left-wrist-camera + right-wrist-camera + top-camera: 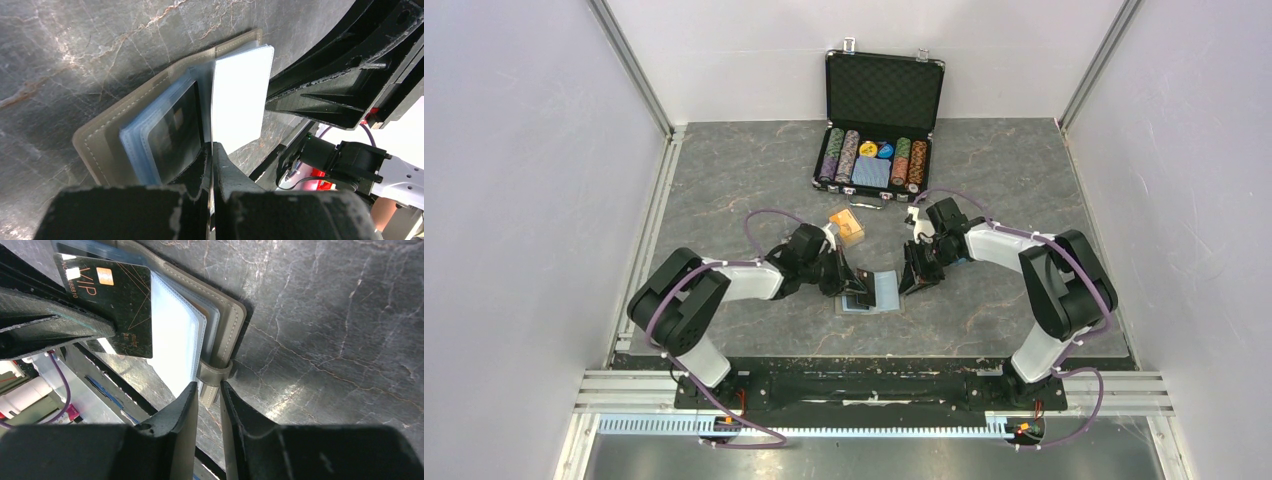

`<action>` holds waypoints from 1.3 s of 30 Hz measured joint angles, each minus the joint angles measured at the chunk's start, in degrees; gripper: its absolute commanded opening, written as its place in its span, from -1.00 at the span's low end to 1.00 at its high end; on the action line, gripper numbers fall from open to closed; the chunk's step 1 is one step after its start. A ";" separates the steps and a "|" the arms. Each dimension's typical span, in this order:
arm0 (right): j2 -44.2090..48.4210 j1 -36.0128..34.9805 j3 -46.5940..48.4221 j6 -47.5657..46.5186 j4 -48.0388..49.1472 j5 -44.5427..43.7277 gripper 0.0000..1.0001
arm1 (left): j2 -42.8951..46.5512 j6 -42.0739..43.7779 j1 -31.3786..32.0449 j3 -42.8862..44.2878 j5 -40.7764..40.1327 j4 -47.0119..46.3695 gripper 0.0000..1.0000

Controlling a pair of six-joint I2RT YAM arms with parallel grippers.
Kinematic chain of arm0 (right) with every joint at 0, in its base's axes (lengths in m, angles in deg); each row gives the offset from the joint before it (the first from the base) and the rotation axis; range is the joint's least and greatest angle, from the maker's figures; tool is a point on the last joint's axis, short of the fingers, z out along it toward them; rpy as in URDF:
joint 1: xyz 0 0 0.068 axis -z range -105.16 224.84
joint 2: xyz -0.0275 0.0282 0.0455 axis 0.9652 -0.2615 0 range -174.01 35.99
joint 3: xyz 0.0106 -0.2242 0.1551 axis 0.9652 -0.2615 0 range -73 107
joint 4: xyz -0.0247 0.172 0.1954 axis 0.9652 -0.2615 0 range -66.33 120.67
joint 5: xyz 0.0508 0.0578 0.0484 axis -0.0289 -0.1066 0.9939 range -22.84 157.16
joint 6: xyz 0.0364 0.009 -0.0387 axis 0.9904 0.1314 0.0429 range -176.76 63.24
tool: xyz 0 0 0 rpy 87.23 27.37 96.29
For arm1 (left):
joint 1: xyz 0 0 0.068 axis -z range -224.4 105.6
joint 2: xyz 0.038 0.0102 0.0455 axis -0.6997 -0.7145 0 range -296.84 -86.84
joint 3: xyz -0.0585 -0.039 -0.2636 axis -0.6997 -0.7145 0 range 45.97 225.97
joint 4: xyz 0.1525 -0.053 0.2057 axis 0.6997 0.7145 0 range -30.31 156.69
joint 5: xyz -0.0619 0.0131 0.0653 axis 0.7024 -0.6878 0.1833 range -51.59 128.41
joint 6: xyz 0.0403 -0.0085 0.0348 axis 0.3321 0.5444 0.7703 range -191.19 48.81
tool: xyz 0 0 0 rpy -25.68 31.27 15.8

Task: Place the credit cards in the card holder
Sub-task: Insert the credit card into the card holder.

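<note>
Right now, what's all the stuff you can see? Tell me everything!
poker chip case: one, black, open, far side of table
poker chips: several rows, mixed colours, inside the case
orange cards: small stack, orange, just in front of the case
black card: one, black with gold print, over the card holder
card holder: one, khaki with light blue sleeves, open, table centre
table: one, grey marbled
left gripper: black, pinching the black card
right gripper: black, closing on the card holder's strap

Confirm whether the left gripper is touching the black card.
Touching. In the right wrist view the left gripper clamps the black card by one edge, over the open card holder.
</note>
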 measured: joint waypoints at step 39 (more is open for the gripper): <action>-0.39 0.39 -2.27 -0.09 1.66 0.76 -1.00 | -1.11 -5.73 3.69 3.52 -3.76 6.14 -0.96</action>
